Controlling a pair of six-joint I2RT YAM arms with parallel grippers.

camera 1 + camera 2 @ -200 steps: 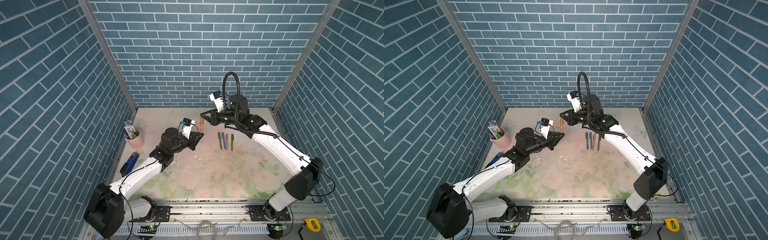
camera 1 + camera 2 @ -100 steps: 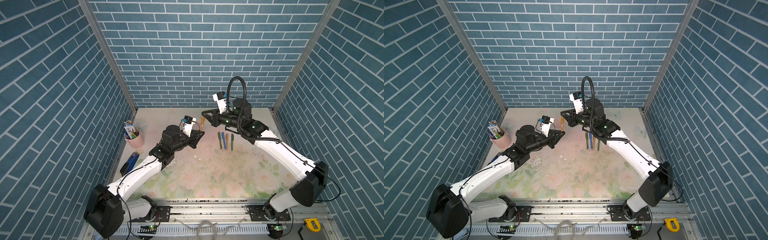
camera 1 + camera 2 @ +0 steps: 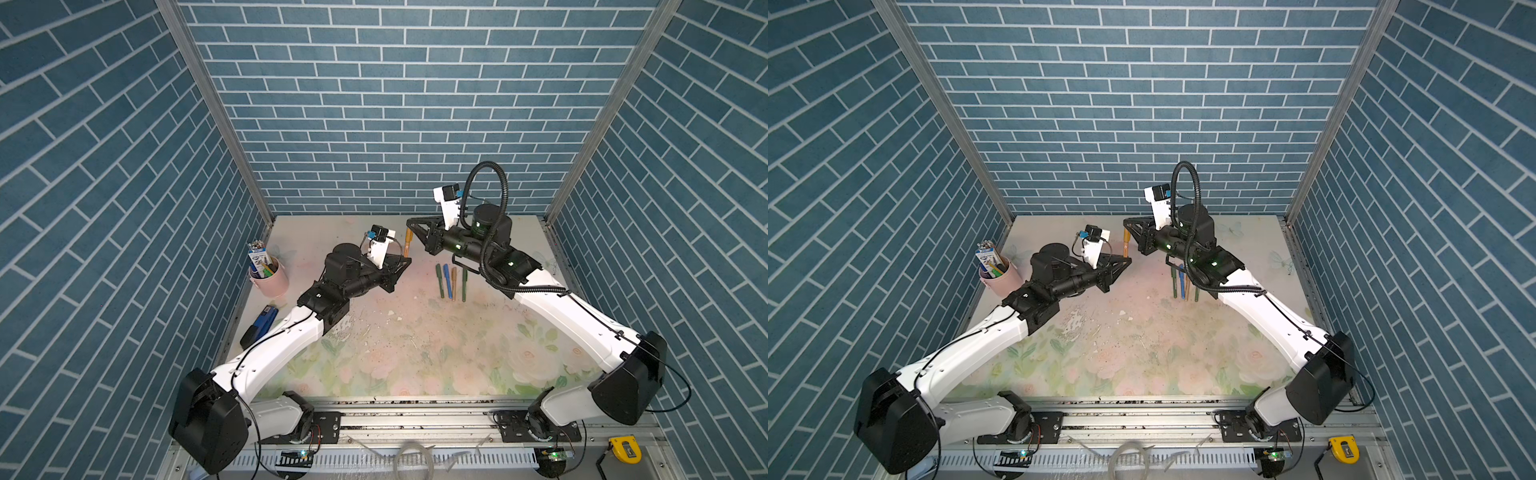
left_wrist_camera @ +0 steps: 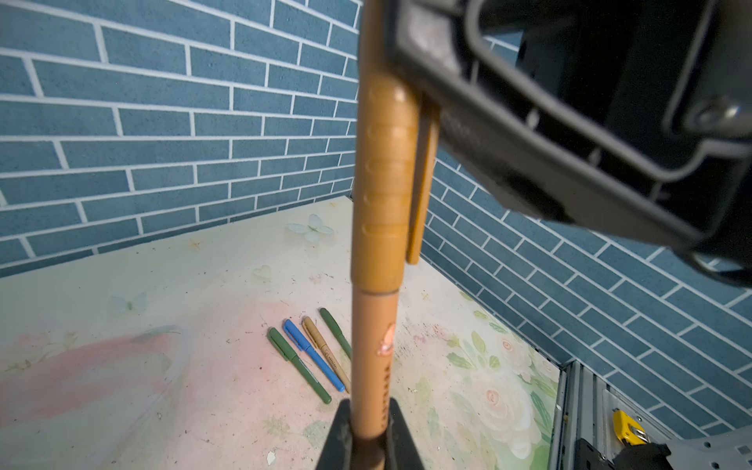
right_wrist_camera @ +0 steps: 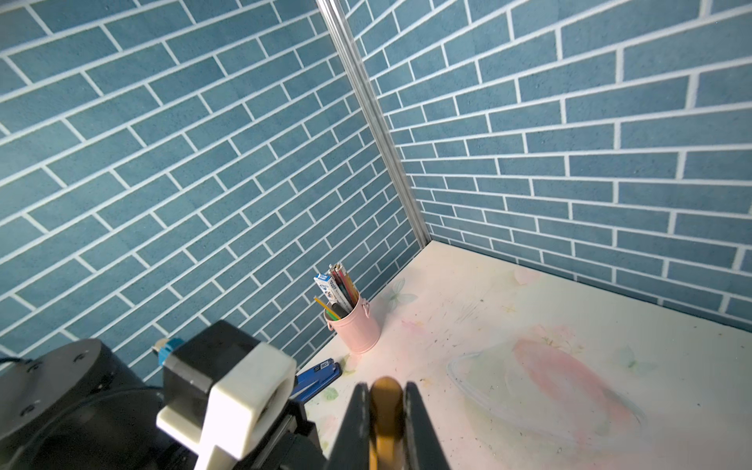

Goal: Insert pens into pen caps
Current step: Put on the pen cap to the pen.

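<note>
A golden-brown pen (image 4: 372, 358) stands upright above the table, with my left gripper (image 4: 368, 431) shut on its lower barrel. A golden-brown pen cap (image 4: 384, 183) sits over the pen's upper end, its clip facing the right gripper's fingers (image 4: 529, 134). My right gripper (image 5: 386, 407) is shut on that cap (image 5: 385, 401). In both top views the pen (image 3: 408, 245) (image 3: 1126, 246) spans the gap between the left gripper (image 3: 406, 262) and the right gripper (image 3: 411, 226). Several capped pens lie side by side on the table: dark green (image 3: 439, 281), blue (image 3: 448, 279), golden-brown (image 3: 454, 284), dark green (image 3: 464, 284).
A pink cup (image 3: 270, 278) with pencils and a white-blue carton stands at the left wall. A blue-and-black stapler (image 3: 259, 326) lies nearer the front by that wall. Brick walls close in three sides. A yellow tape measure (image 3: 624, 448) sits off the table at the front right.
Both grippers stay shut on the golden-brown pen and cap. The joined pair has drifted slightly toward the back, and the right arm's wrist and elbow have shifted.
</note>
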